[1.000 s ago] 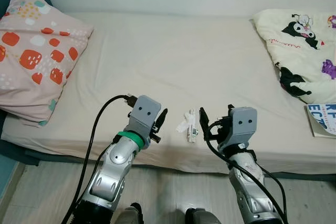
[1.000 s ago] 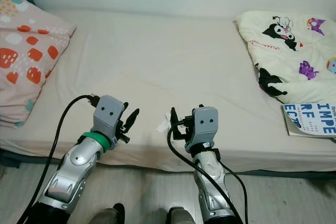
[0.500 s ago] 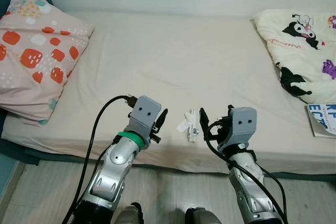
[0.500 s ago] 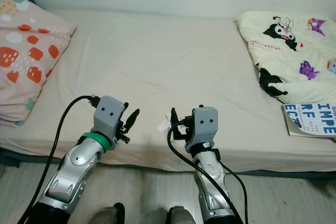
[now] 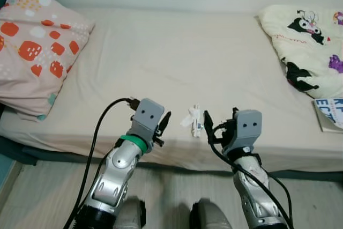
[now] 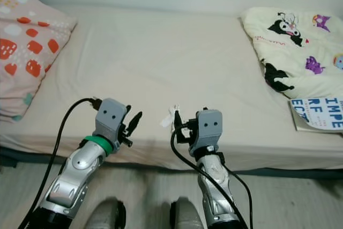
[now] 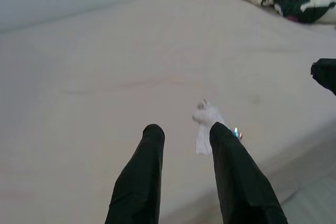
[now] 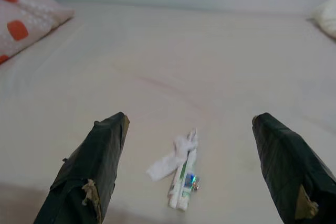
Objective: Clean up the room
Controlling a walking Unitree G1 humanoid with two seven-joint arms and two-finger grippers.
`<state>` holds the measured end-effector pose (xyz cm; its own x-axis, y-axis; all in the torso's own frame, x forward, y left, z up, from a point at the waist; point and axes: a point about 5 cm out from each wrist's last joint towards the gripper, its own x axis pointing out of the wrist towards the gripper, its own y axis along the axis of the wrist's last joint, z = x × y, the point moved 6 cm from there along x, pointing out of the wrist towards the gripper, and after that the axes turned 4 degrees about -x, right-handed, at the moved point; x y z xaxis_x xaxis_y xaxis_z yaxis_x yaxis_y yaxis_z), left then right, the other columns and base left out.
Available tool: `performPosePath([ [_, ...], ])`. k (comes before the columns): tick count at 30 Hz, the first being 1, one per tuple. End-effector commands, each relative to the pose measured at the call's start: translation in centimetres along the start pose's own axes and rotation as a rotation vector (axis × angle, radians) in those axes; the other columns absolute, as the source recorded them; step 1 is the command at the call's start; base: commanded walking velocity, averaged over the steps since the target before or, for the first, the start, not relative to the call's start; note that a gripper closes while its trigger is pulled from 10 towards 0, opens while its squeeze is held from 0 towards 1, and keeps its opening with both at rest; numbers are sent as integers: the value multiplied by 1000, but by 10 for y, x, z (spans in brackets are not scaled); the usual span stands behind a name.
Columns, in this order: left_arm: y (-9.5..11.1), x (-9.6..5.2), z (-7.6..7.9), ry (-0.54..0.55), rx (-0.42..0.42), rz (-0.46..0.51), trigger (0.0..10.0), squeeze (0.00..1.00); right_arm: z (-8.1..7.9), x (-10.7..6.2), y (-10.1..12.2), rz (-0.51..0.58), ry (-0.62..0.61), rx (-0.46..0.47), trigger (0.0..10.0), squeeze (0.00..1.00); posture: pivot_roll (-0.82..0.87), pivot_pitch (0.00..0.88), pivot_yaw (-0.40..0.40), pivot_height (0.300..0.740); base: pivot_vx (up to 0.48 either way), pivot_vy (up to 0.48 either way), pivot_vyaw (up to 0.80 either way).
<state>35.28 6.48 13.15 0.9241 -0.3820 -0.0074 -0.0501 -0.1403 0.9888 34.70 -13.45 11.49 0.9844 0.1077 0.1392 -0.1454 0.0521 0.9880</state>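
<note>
A scrap of white paper and a small white tube with green and blue print (image 5: 194, 122) lie together on the beige bed (image 5: 177, 63), near its front edge. My left gripper (image 5: 164, 124) hovers over that edge, just left of the litter, its fingers (image 7: 152, 145) a little apart and holding nothing. The right gripper (image 5: 220, 120) hangs just right of the litter and is wide open; in the right wrist view the tube (image 8: 181, 178) lies ahead between its fingers (image 8: 105, 150).
A pink pillow with orange patches (image 5: 32, 41) lies at the bed's left end. A cream blanket with cartoon figures (image 5: 305, 41) is bunched at the right end, with a book (image 5: 331, 114) beside it. Light floor (image 5: 43, 191) and my feet lie below the bed's edge.
The whole picture has shifted, so the camera moved: the bed and the litter sit slightly higher in view. Both grippers hold the same pose.
</note>
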Motion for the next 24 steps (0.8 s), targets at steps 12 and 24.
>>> performPosePath([
  [12, -13, -2, -1, 1, 2, -39, 10000, 0, 1, -3, -10, -30, -10, 9, 10000, 0, -22, 105, 56, 565, 0, 0, 0],
  [24, -14, -2, -2, 9, 6, -43, 10000, 0, -1, -1, -8, -19, 11, 7, 10000, 0, -14, 114, 53, 530, 0, 0, 0],
])
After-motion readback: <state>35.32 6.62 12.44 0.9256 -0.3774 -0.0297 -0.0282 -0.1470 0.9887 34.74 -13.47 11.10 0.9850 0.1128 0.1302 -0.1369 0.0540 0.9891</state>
